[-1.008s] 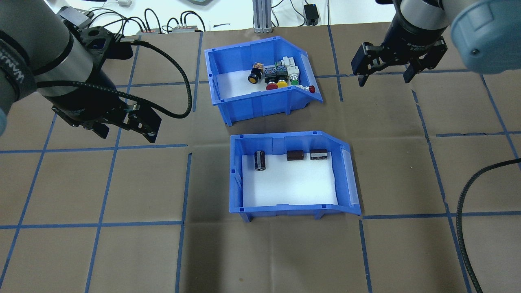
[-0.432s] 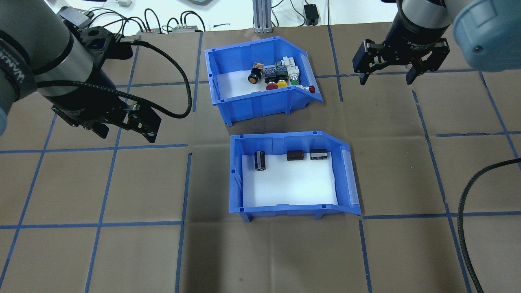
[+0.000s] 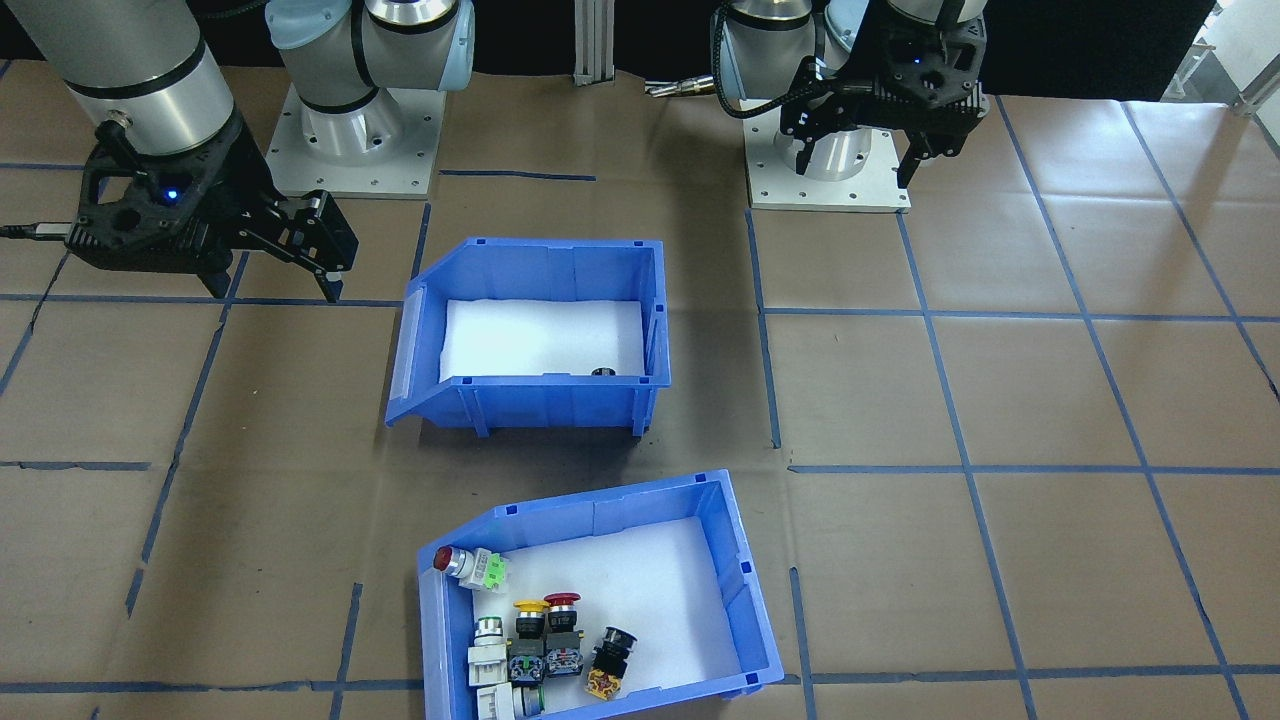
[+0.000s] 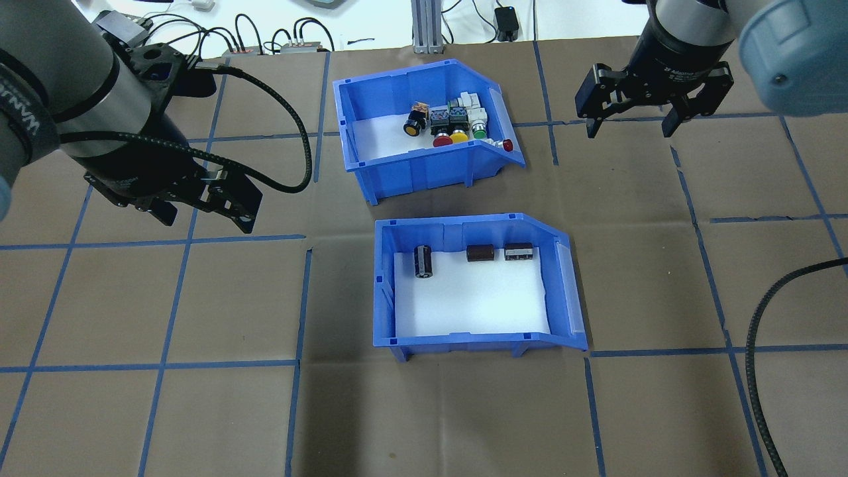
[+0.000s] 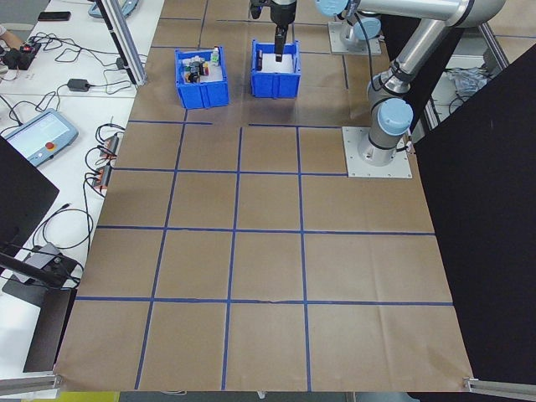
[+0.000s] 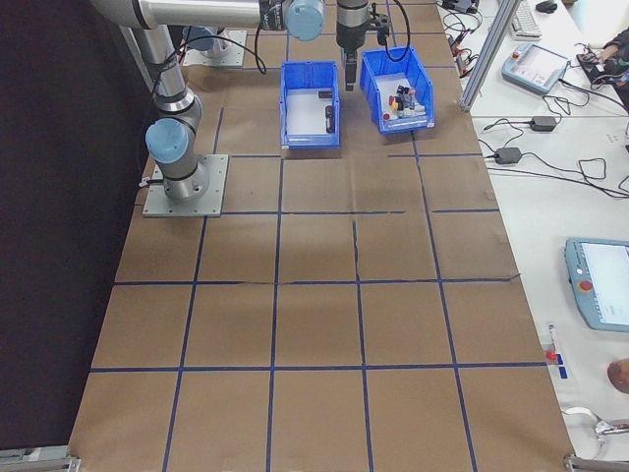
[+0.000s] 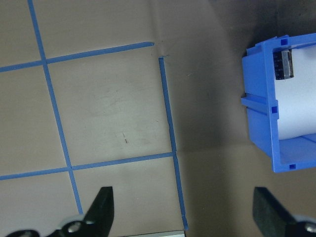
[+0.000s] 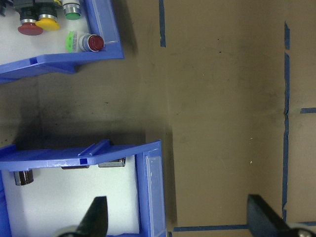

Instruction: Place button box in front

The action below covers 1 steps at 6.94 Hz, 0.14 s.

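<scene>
Brown table cover (image 4: 165, 424) with blue tape grid (image 4: 225, 364).

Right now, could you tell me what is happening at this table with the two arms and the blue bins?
Nothing is being held yet. Both arms hover above the table with open jaws: the left gripper off to one side, the right gripper beside the button box. That bin sits farther from the robot, behind the blue bin of capacitors, which is nearer the robot. Neither bin is touched.
</scene>
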### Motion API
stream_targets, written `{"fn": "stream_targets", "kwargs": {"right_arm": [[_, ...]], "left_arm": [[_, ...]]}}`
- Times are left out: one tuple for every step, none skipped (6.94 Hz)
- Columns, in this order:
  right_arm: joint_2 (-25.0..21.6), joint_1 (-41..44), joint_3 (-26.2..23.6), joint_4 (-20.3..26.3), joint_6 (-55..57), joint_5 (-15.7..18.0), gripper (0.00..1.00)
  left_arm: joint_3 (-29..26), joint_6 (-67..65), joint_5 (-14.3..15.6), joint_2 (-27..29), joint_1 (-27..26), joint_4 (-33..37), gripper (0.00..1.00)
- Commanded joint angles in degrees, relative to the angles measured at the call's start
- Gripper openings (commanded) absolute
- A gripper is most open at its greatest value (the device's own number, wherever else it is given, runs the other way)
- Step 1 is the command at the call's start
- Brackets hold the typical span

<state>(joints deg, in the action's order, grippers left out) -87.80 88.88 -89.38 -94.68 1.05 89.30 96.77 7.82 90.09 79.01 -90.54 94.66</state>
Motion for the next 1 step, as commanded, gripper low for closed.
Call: {"fn": "stream_targets", "kwargs": {"right_arm": [[0.0,0.1,0.0,-0.1,-0.1,0.0,1.00]], "left_arm": [[0.0,0.1,0.0,0.0,-0.1,0.0,1.00]]}}
